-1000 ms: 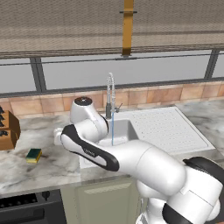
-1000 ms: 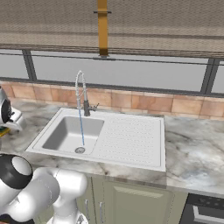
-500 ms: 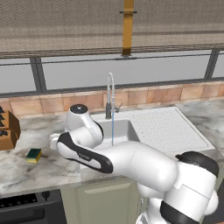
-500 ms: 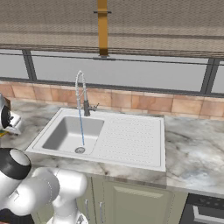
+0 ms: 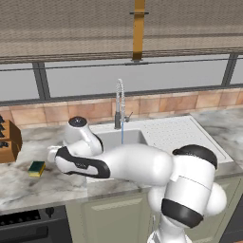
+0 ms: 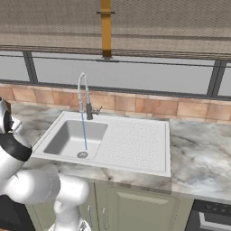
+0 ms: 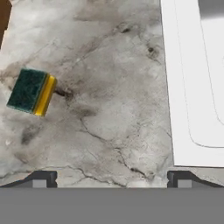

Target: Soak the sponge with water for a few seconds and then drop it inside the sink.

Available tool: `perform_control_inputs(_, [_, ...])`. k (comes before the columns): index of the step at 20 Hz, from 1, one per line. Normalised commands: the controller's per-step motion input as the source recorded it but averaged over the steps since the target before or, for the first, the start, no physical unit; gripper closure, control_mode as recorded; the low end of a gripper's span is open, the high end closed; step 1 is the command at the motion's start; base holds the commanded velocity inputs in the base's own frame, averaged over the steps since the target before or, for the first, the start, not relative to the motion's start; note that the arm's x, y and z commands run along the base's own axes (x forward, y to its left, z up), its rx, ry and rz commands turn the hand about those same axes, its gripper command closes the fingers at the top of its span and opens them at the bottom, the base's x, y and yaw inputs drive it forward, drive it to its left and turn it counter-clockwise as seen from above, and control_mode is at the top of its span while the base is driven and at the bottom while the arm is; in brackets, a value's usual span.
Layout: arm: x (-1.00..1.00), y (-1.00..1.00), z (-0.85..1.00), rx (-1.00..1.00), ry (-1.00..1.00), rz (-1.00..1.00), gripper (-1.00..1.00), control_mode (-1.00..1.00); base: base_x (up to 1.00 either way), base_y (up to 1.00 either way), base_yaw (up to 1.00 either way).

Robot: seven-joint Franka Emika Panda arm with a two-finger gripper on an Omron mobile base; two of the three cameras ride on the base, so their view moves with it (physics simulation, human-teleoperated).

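Observation:
The sponge lies flat on the marble counter left of the sink, dark green face up with its yellow body showing along one side. It also shows as a small yellow-green block. My gripper hovers above the counter between the sponge and the sink's white rim. It is open and empty, with the sponge up and to the left of its fingertips. Water runs in a thin blue stream from the faucet into the sink, ending near the drain.
A brown knife block stands on the counter just beyond the sponge. The dotted drainboard adjoins the basin on the right. My arm stretches leftward across the front of the sink. A tiled backsplash and windows run behind.
My arm has swung further left over the counter, toward the sponge. The sponge has not moved, the water keeps running and the gripper stays open.

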Motion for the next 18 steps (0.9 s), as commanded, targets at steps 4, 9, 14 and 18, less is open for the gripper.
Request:
perform_control_inputs(4, [0.15,0.32,0.00,0.00,0.00,-0.01,-1.00,-1.00,0.00,0.00,0.00])
perform_control_inputs(9, [0.06,0.26,0.00,0.00,0.00,0.00,-1.00,-1.00,0.00,0.00,0.00])
perform_control_inputs(14, [0.17,0.32,0.00,0.00,0.00,-0.01,-1.00,-1.00,0.00,0.00,0.00])
perform_control_inputs(18, [0.33,0.28,-0.08,0.00,0.00,-0.02,-1.00,-1.00,0.00,0.00,0.00])
